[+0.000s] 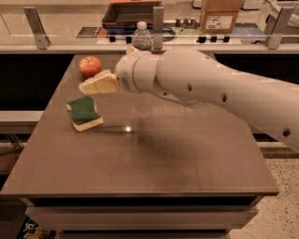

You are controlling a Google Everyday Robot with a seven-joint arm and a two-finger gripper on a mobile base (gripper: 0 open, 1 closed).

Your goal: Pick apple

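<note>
The apple (90,66) is small, round and red-orange. It sits on the brown table (154,154) near the far left corner. My gripper (98,85) is cream-coloured and sits at the end of the big white arm (210,88), which reaches in from the right. It hovers just in front of the apple and slightly to its right, close to it but apart from it. Nothing shows in the gripper.
A green and yellow sponge (84,113) lies on the table in front of the apple, left of centre. A water bottle (141,37) stands beyond the table's far edge, partly behind the arm. Behind the table is a counter with a railing, a dark tray (131,11) and a cardboard box (219,16).
</note>
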